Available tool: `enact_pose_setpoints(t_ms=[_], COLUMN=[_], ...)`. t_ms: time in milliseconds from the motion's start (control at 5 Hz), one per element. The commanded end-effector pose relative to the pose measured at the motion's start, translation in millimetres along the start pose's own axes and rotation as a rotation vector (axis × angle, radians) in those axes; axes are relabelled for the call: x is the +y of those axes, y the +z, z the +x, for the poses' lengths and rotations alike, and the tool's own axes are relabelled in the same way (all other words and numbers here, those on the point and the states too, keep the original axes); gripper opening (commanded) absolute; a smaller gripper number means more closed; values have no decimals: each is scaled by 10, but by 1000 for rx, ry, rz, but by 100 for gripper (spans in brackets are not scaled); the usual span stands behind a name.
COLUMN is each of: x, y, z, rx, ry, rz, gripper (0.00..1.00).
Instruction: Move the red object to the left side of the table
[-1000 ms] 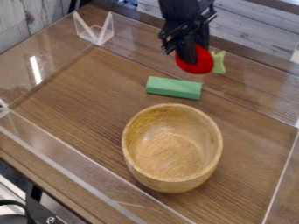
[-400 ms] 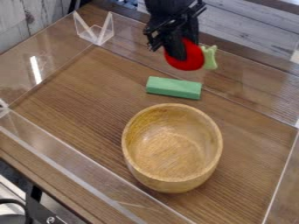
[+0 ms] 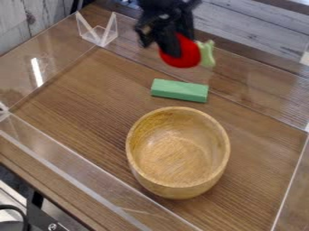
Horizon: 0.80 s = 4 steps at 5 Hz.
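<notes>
Gripper (image 3: 169, 43) closed on the red object (image 3: 183, 54), fingers clamped on its upper left side; the fruit hangs below and right of the jaws with its light green tip (image 3: 207, 52) sticking out to the right. Frame is blurred here, so the exact finger contact cannot be made out.

Red object is clear of the table (image 3: 72, 99), carried in the air above the far edge, roughly mid-way along it. Judgement: it is held high so it passes over the other items without dragging.

1 green block (image 3: 180, 89) lies flat on the wood just in front of and below the carried fruit, apart from it. 1 wooden bowl (image 3: 179, 151) sits nearer the front edge, right of centre, empty, upright. Clear acrylic stand (image 3: 97, 29) at the far left corner.

Judgement: transport step, grasp done, placement not yet done. Left half of the table between the stand and the front left wall is the likely drop zone. Risk: the off-centre grip could let the fruit swing or slip on release.
</notes>
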<state>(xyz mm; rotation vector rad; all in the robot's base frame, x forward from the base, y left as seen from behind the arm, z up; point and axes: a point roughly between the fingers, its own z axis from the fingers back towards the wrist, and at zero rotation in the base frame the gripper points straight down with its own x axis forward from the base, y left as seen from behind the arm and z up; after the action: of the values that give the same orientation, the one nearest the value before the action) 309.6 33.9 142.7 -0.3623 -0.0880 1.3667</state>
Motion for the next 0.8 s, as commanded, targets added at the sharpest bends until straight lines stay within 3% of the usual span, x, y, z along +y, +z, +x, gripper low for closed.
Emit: enact_pose_setpoints(t_ms=[0, 200, 400, 600], x=[180, 279, 369, 467], y=[187, 240, 306, 317], z=[234, 443, 556, 568], rx=[-31, -28, -25, -32], ry=[1, -19, -36, -34], rz=[-45, -43, -42, -48], gripper=[0, 0, 0, 0])
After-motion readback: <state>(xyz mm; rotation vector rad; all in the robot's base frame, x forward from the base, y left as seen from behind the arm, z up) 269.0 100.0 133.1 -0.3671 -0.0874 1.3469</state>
